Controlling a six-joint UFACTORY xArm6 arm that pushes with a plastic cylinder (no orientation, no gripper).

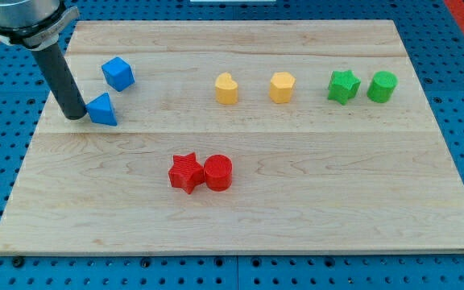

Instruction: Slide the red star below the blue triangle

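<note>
Red star-shaped block [185,172], matte, five blunt points, sits low-centre on the pale wooden board [296,201], touching a red cylinder block [218,172] on its right. Blue triangle block [102,109] lies well apart toward the view's upper left, below a blue cube-like block [118,73]. My tip [74,115], a bare dark rod with no jaws, rests just left of the triangle. Yellow and green blocks line the top right.

Bright, even light falls from overhead on the pale wooden board [240,209]. Shadows are short and soft, hugging each block's base. No glare shows anywhere. Focus is sharp throughout, and the edges appear undistorted.
</note>
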